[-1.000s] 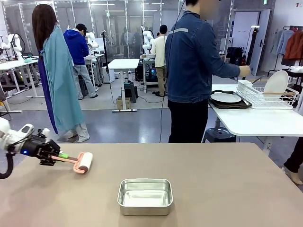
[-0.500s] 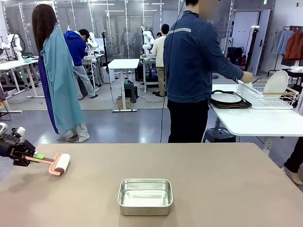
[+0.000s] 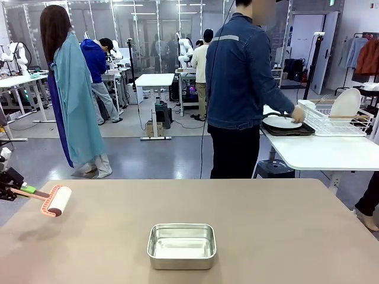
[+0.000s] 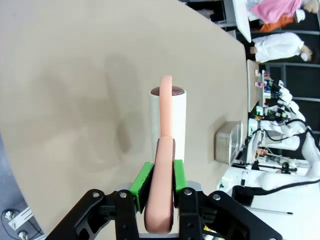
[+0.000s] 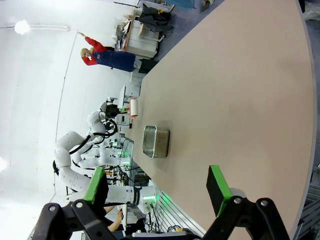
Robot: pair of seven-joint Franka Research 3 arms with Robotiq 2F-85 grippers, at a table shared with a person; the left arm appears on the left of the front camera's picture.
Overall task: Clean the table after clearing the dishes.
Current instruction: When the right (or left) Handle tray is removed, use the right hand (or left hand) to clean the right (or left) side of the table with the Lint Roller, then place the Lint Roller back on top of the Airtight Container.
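**Roller in hand at the surface's edge, dishes already off**

The left end effector (image 4: 159, 192) is clamped on the pink handle of the roller (image 3: 55, 200), its green pads pressed to either side of the handle. The white roll juts straight ahead of the fingers and, in the front view, hangs just above the tan surface (image 3: 284, 225), over its left rim. In the wrist view a soft shadow lies on the surface just beside the roll, so it looks lifted rather than pressed down, though contact cannot be ruled out.

The right end effector (image 5: 157, 187) is spread wide with nothing between its pads, held over the surface well apart from the steel pan (image 3: 181, 245). The pan sits far ahead of it and well away from the left end effector, to the side the roll does not point.

The dishes are off the surface: one white plate (image 3: 282, 122) lies on a dark tray on the white side table behind, where a person's hand (image 3: 298, 115) rests at it, far beyond both end effectors.

So clearing looks finished and the cleaning step is in hand. The next move likely calls for lowering the roll flat onto the surface and drawing it across in an even stroke, keeping the handle angle low and steering round the pan.
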